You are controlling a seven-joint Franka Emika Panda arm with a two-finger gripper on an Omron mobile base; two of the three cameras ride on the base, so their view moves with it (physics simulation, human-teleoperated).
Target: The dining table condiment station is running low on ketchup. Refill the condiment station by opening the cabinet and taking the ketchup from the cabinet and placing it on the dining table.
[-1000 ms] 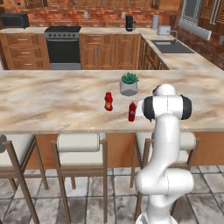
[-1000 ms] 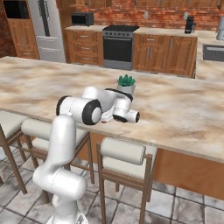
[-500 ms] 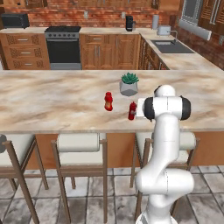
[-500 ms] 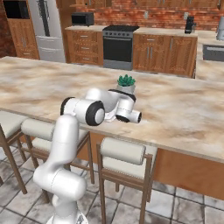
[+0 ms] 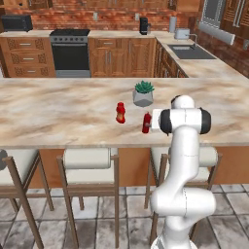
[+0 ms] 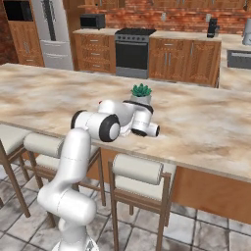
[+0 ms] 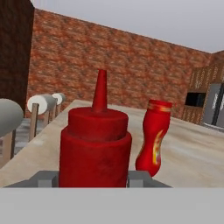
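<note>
Jaws ease apart beside my ketchup [image 7: 95, 148], now standing on the dining table [image 5: 58, 112]; whether they've let go, I can't tell.

Tight spot on the dining table [image 5: 58, 116]: ketchup [image 5: 146, 123] close to the shorter red bottle [image 5: 120, 112], potted plant [image 5: 143, 93] just behind. Wide open marble off to the left.
</note>
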